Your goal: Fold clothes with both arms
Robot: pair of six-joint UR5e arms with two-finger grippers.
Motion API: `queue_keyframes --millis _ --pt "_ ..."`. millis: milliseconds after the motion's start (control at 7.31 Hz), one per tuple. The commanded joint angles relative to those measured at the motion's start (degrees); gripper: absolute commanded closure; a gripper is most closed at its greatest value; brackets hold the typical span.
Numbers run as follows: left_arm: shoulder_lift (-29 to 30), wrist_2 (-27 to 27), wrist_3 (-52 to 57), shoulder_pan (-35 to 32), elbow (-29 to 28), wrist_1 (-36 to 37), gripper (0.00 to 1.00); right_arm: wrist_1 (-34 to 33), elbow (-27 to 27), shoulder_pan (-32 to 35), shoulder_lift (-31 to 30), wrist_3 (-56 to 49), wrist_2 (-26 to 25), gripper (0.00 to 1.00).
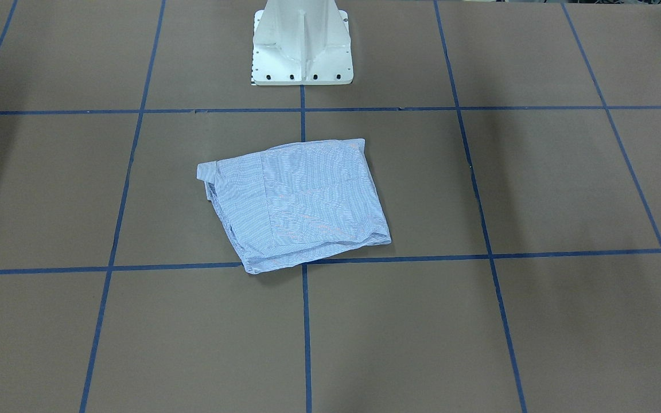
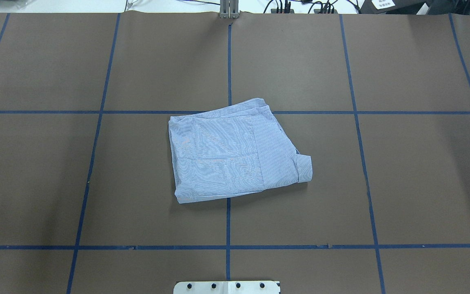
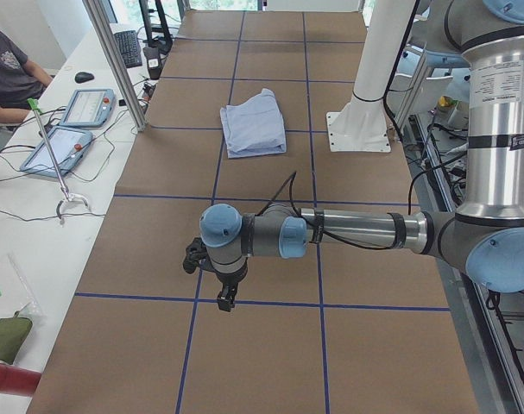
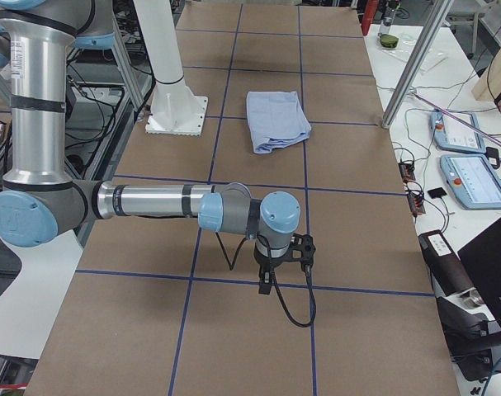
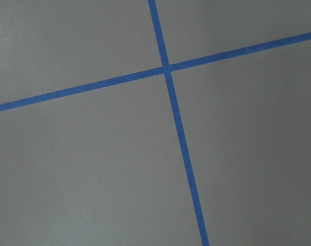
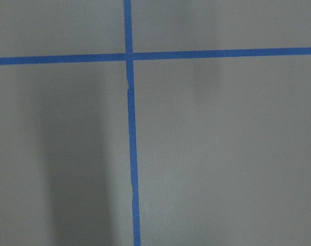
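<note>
The clothes, one light blue-and-white striped shirt (image 1: pixel 302 203) (image 2: pixel 235 151), lie folded into a rough square at the table's middle, with a cuff sticking out at one corner. The shirt also shows small in the side views (image 3: pixel 255 129) (image 4: pixel 276 121). Both arms hover far from it at opposite table ends. My left gripper (image 3: pixel 225 297) points down over a blue tape crossing; my right gripper (image 4: pixel 267 285) does the same. I cannot tell whether either is open or shut. Neither gripper shows in the wrist views, only brown table and blue tape (image 5: pixel 166 69) (image 6: pixel 128 55).
The white pedestal base (image 1: pixel 302 46) (image 2: pixel 227 287) stands at the table's robot-side edge. A person (image 3: pixel 7 73) sits at a side bench with teach pendants (image 3: pixel 67 147) (image 4: pixel 473 177) and cables. Blue tape divides the brown table (image 2: pixel 96 175) into squares.
</note>
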State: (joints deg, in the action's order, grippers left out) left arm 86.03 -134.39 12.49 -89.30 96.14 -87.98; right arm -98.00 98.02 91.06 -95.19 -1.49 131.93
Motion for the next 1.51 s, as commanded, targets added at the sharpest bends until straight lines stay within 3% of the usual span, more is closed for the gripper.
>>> queue_keyframes --millis 0,1368 --pt "0.01 0.0 -0.27 0.0 0.02 0.0 0.0 0.09 -0.02 0.0 0.0 0.0 0.0 0.0" --pt "-0.07 -0.26 -5.72 0.0 0.02 0.17 0.0 0.09 0.16 0.0 0.0 0.0 0.0 0.0"
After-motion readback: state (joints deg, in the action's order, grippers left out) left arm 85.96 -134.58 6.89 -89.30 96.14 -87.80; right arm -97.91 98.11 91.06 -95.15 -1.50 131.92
